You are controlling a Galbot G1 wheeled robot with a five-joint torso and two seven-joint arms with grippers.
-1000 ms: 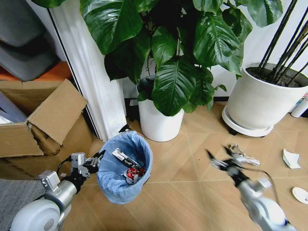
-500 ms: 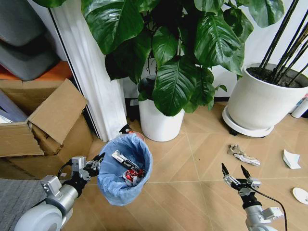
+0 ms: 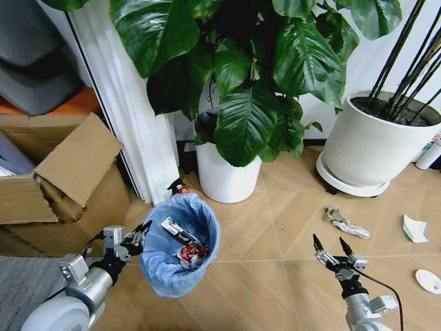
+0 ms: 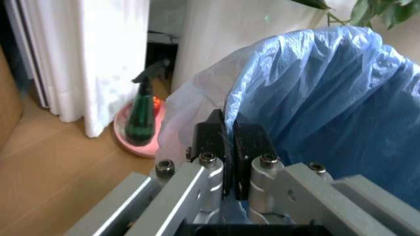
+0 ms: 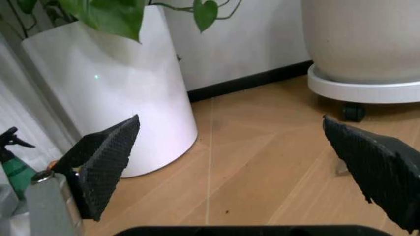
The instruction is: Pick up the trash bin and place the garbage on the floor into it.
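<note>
The trash bin [image 3: 179, 246] is seen from the head view standing on the floor [image 3: 275, 276] in front of a white plant pot [image 3: 222, 174], its light-blue bag held at the rim by the left gripper [image 3: 136, 234]. The grip itself is made plain in the left wrist view: the two black fingers [image 4: 211, 142] are pressed narrowly together on a fold of the bag, and a green spray bottle [image 4: 141, 118] on a pink dish is seen beyond the bin [image 4: 328, 113]. Inside the bin, a few wrappers, some with red on them, are visible from the head view. The right gripper [image 3: 332, 253] is held low over bare floor with its fingers spread wide; its dark pads [image 5: 105, 157] are shown far apart in the right wrist view. Garbage is left lying well to the right: a crumpled scrap [image 3: 346, 222], a torn white piece [image 3: 415, 228] and a white disc [image 3: 428, 281].
</note>
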